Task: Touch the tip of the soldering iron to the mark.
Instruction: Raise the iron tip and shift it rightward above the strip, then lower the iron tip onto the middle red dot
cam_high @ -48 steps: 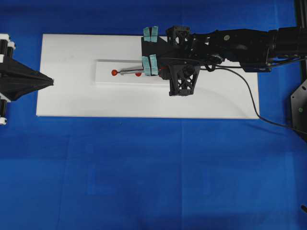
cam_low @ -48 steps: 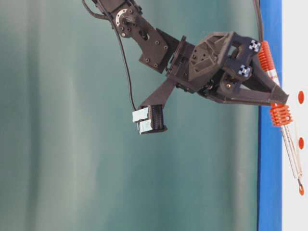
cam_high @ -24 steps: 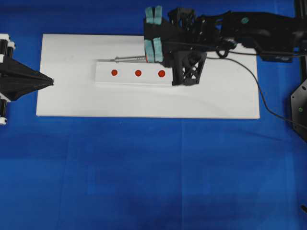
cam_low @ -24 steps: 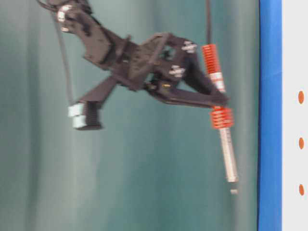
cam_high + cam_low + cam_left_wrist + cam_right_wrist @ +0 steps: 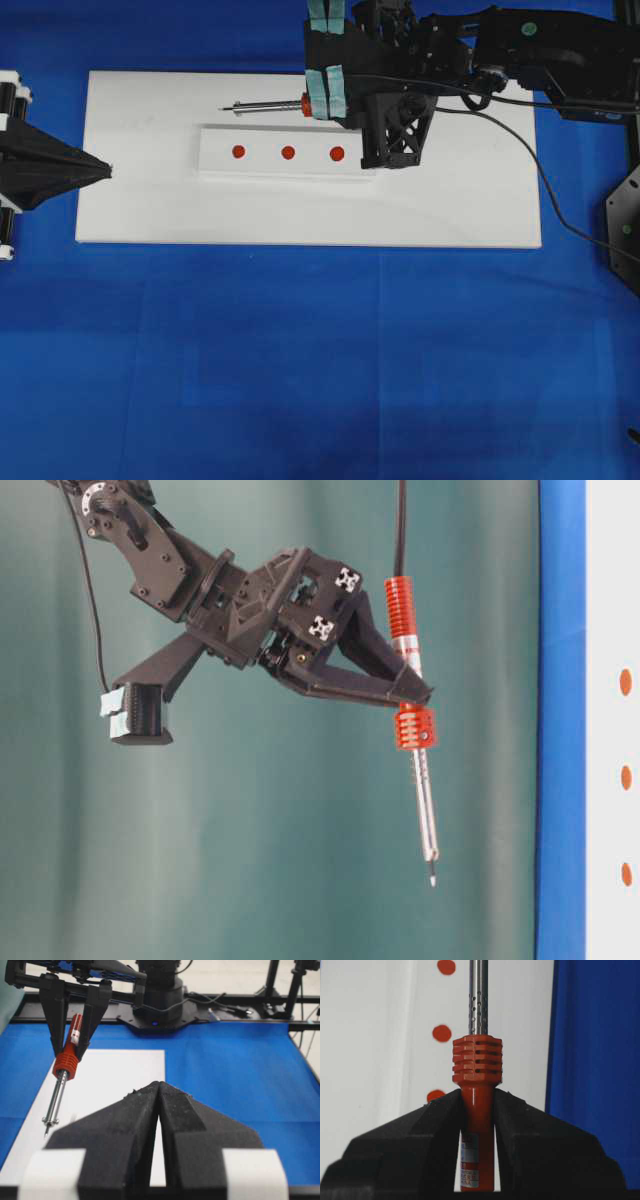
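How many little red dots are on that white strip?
3, in a row along the white strip: left dot, middle dot, right dot nearest the claw. None appears hidden.

Even, bright lighting was recorded in all four views, with little glare.

From overhead the white board (image 5: pixel 300 215) was rendered nearly blown out, and only a faint soft shadow was cast beside the raised strip (image 5: pixel 280 153). The blue cloth (image 5: pixel 320 360) was seen mottled with uneven patches. The table-level view was sharp, with no motion blur. In the right wrist view the soldering iron (image 5: pixel 476 1110) was held crisp, while the black fingers (image 5: pixel 395 1160) below were softened and dark.
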{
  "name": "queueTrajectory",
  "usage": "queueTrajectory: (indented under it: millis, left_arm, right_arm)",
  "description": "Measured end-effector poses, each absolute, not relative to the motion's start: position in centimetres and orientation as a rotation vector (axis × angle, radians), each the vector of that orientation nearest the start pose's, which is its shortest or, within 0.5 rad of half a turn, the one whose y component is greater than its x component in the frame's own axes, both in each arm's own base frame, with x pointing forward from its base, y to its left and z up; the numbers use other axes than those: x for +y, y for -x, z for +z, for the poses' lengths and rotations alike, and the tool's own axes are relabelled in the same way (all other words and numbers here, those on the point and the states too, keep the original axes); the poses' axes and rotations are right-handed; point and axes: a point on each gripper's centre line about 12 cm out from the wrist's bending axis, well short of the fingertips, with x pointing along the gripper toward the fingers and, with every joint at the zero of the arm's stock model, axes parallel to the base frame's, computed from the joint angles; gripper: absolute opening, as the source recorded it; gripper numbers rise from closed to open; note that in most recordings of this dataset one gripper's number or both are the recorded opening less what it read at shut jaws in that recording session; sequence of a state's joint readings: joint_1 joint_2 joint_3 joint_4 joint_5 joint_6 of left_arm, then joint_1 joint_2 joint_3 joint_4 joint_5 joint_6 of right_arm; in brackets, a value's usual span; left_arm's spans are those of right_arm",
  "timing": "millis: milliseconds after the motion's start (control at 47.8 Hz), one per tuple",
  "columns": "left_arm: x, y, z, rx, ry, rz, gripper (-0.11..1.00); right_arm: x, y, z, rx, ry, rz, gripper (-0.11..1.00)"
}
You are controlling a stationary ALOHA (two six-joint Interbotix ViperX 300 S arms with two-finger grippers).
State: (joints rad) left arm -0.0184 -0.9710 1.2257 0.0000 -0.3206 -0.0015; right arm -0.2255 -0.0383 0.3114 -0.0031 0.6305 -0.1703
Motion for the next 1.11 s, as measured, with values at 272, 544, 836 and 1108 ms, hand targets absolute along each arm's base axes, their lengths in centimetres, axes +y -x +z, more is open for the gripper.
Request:
queueTrajectory:
  millis: [272, 544, 836, 1108]
  left_arm:
    - [-0.4, -19.4, 27.8, -0.066, 0.002, -0.018, 0.0]
    - [-0.4, -19.4, 27.8, -0.066, 0.005, -0.019, 0.0]
    - [-0.4, -19.4, 27.8, -0.066, 0.005, -0.02, 0.0]
    - [-0.4, -19.4, 27.7, -0.064, 0.005, -0.02, 0.0]
  right_arm:
    - [-9.0, -37.0, 24.9, 0.944, 0.041, -0.146, 0.06]
    - [-8.5, -33.5, 24.4, 0.968, 0.005, -0.167, 0.06]
    - [-8.4, -32.8, 24.5, 0.963, -0.014, -0.178, 0.06]
    - [-8.4, -32.9, 24.6, 0.956, -0.007, -0.178, 0.06]
